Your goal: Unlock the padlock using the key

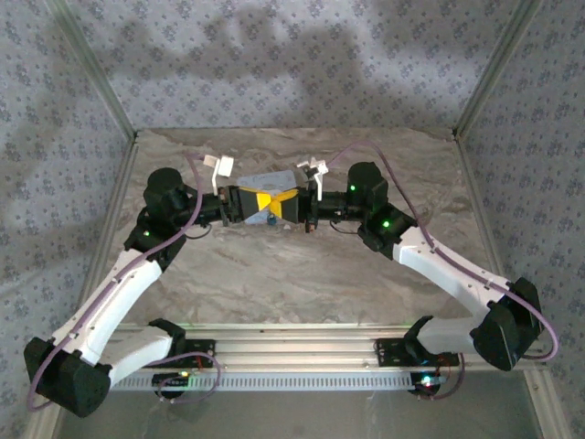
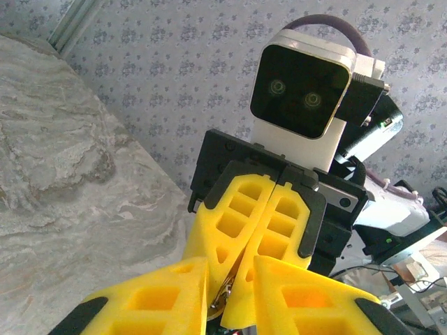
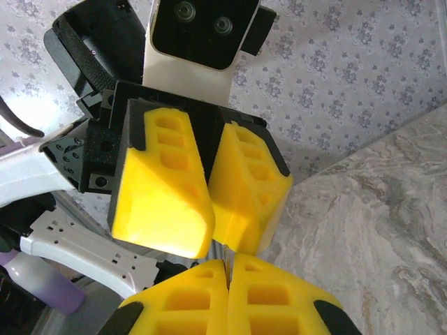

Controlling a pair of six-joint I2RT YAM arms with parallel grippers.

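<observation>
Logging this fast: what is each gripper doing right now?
Left gripper: narrow gap at the tips; open or gripping cannot be told.
Right gripper: shut; held thing, if any, cannot be told.

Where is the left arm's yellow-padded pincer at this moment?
In the top view the left arm's yellow-padded pincer is over the far middle of the marbled table, tip to tip with the right arm's yellow-padded pincer.

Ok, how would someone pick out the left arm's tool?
Start at the marbled table; over its far middle two arms meet tip to tip. The left tool is the one coming in from the left. Its yellow pads stand slightly apart, while those of the right tool are pressed together.
</observation>
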